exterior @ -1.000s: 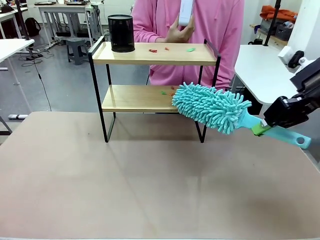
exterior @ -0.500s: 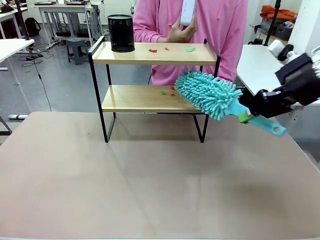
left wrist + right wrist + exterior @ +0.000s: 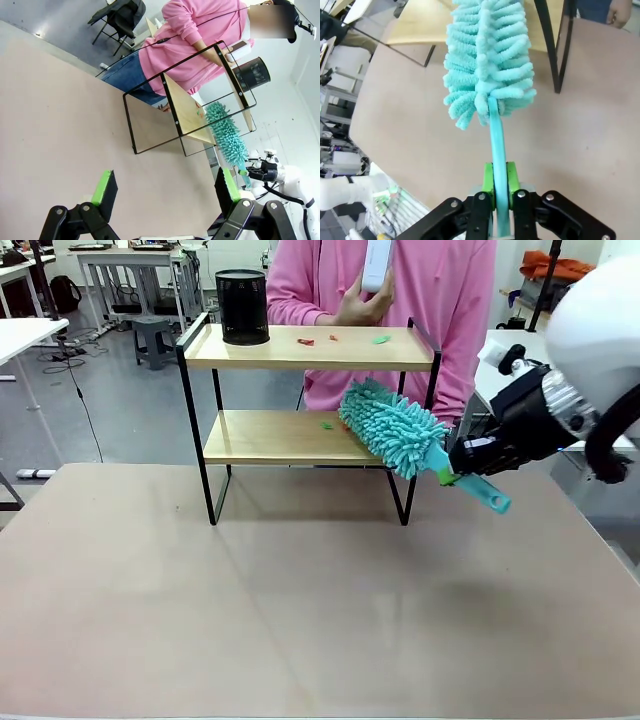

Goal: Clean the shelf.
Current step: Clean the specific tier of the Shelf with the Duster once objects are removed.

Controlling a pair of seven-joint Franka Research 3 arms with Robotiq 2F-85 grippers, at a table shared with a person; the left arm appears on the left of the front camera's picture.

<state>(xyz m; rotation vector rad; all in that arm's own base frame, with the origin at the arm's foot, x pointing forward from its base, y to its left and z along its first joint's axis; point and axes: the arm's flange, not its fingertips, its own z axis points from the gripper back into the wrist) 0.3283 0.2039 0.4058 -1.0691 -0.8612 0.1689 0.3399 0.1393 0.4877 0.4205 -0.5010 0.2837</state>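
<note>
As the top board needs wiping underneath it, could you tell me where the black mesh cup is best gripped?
Probably its rim, from above: the cup stands upright and open-topped at the left end of the shelf, so the open left tool could pinch one wall.

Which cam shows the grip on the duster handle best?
Right wrist view: the right gripper clamps the duster handle close up, pads on both sides. Front view shows it small, side-on. Left wrist view: far off, grip unreadable.
</note>
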